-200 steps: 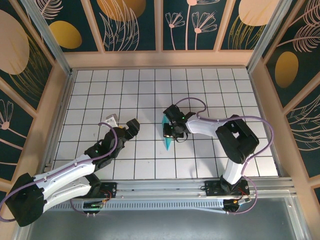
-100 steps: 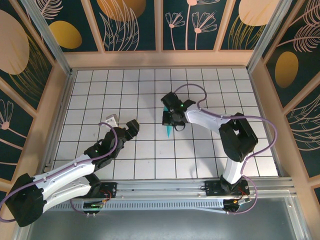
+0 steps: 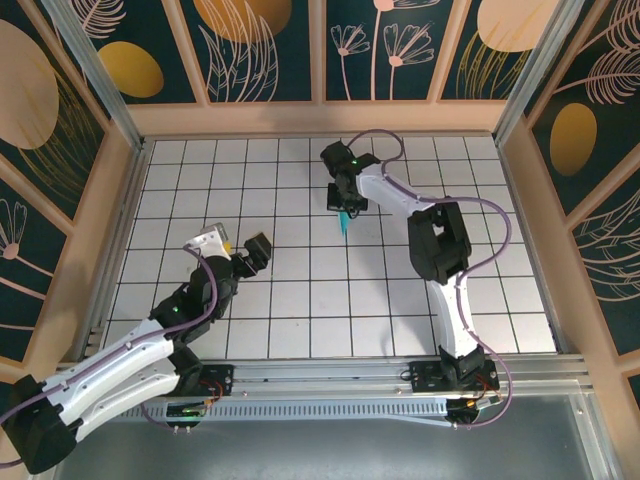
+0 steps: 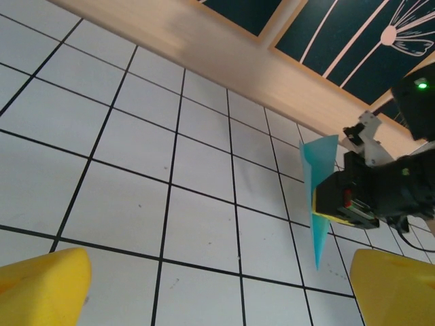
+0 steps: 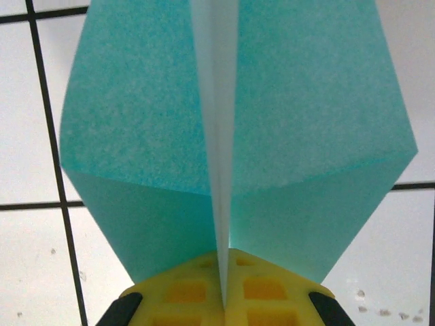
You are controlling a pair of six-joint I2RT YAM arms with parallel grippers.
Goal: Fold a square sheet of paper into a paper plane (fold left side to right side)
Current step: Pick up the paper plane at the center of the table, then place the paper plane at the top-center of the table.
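The turquoise paper plane (image 3: 344,222) hangs point-down above the far middle of the tiled table, pinched in my right gripper (image 3: 345,207). In the right wrist view its two wings (image 5: 306,129) spread left and right of the centre fold, which sits clamped between the yellow pads (image 5: 268,288). The left wrist view shows the plane (image 4: 317,176) as a slim dart held by the black right gripper (image 4: 353,197). My left gripper (image 3: 240,245) stands open over the left middle of the table, its yellow fingertips (image 4: 41,288) wide apart with nothing between them.
White tiled table (image 3: 300,300) ringed by a low wooden rim (image 3: 320,118) and patterned walls. The right arm (image 3: 440,250) reaches across the right half toward the back. The aluminium rail (image 3: 330,375) with both arm bases runs along the near edge.
The right gripper has carried the plane from the table's middle toward the back, lifting it. The left gripper has shifted slightly left and opened wider.
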